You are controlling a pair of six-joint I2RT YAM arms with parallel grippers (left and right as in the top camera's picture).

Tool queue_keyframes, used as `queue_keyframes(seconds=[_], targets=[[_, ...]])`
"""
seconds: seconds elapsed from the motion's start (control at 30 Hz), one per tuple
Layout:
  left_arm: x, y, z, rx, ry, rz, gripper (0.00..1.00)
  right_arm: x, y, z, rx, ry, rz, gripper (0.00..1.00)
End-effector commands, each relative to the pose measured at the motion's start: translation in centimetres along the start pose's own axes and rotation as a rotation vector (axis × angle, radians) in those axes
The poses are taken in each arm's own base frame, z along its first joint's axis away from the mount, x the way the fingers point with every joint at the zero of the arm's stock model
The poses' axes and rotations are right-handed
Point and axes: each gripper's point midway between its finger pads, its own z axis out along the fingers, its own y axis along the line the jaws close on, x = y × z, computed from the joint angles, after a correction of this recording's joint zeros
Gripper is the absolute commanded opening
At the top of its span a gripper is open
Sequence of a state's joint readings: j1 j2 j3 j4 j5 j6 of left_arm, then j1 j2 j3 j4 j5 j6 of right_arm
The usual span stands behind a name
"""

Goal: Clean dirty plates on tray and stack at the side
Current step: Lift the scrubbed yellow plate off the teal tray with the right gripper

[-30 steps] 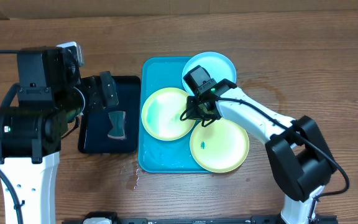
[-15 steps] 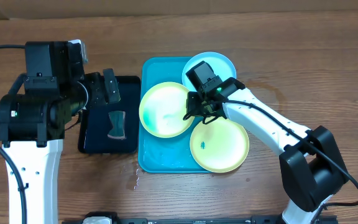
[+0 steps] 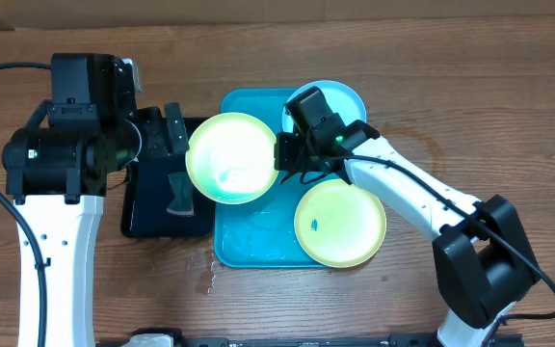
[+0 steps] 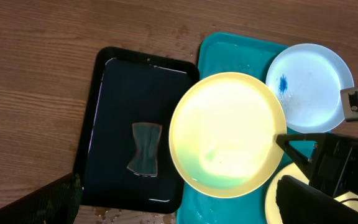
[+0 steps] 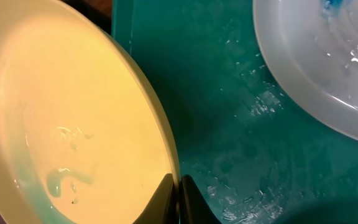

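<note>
My right gripper (image 3: 283,157) is shut on the right rim of a yellow-green plate (image 3: 231,157). The plate hangs tilted above the left edge of the turquoise tray (image 3: 249,241). In the right wrist view the fingertips (image 5: 178,199) pinch the rim of this wet plate (image 5: 73,124). A second yellow-green plate (image 3: 340,224) with a small blue smudge lies at the tray's near right. At the far right corner a light blue plate (image 3: 345,96), also smudged (image 4: 306,87), is partly hidden by the right arm. My left gripper (image 3: 167,135) stands open over the black tray, holding nothing (image 4: 179,208).
A black rectangular tray (image 3: 152,217) lies left of the turquoise one, with a dark sponge (image 3: 179,193) in it. Water drops wet the wooden table (image 3: 205,280) near the trays' front corners. The left arm's base (image 3: 56,193) stands at the far left.
The right gripper has lifted the yellow-green plate off the tray and carried it left, over the tray's edge towards the black tray. The left arm shifted slightly right.
</note>
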State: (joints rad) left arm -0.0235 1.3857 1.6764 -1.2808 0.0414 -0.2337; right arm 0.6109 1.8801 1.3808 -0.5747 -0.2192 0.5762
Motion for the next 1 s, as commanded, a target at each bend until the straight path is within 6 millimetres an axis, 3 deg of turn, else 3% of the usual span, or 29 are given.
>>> queue_keyframes(seconds=[0.0, 0.27, 0.53, 0.73, 0.97], targets=[[-0.4, 0.3, -0.2, -0.004, -0.008, -0.023, 1.0, -0.9, 2.2, -1.5, -0.024, -0.07, -0.041, 0.04], [-0.4, 0.3, -0.1, -0.004, -0.007, -0.023, 1.0, -1.4, 3.3, -1.2, 0.078, -0.204, -0.106, 0.04], [-0.4, 0.3, -0.1, -0.005, -0.007, -0.023, 1.0, -1.4, 6.4, -1.3, 0.087, -0.326, -0.17, 0.04], [-0.4, 0.3, -0.1, -0.005, -0.007, -0.023, 1.0, -2.2, 7.5, -2.0, 0.129, -0.444, -0.2, 0.04], [-0.4, 0.3, -0.1, -0.005, -0.007, -0.023, 1.0, -4.5, 10.4, -3.7, 0.161, -0.609, -0.445, 0.04]])
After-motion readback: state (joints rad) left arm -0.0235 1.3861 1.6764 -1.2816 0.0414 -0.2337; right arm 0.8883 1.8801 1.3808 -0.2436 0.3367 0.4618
